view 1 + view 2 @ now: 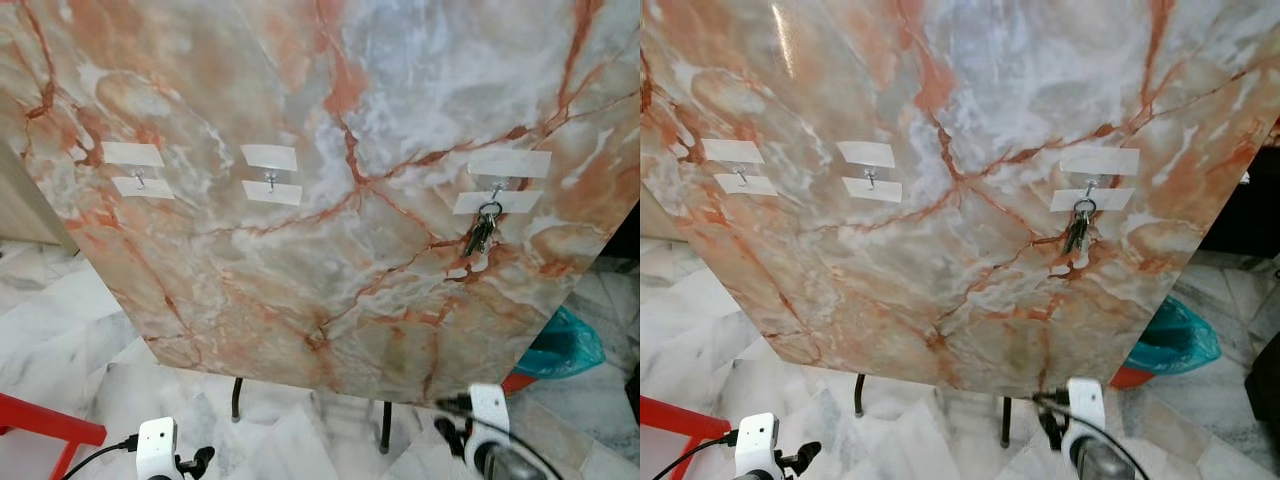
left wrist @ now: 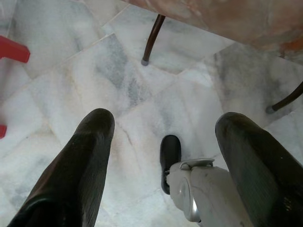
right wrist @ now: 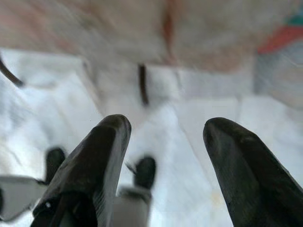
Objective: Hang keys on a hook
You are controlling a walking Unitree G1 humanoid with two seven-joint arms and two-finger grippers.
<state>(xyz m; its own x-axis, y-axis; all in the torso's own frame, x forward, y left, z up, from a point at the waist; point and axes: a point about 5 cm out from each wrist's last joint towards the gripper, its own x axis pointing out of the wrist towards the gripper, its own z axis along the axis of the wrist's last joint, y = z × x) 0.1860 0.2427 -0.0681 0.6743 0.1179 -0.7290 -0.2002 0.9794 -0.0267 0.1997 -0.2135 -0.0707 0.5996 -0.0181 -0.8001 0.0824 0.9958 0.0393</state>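
Down low, both arms hang near the pale marble floor (image 2: 94, 85): left gripper (image 2: 163, 142) fingers spread wide, nothing between them; right gripper (image 3: 163, 142) just as wide and empty, its view blurred. Up ahead, the marble-patterned board (image 1: 330, 250) carries three hooks. Keys (image 1: 482, 230) dangle from the right hook (image 1: 497, 190). Middle hook (image 1: 270, 180) and left hook (image 1: 139, 178) are bare.

Keys (image 1: 481, 231): small dark bunch on a metal ring, hanging straight down from the rightmost hook (image 1: 496, 189) in front of me. That hook sits between two white adhesive strips on the marble-patterned board (image 1: 330, 270). Middle hook (image 1: 270, 180) and left hook (image 1: 139, 177) are bare.
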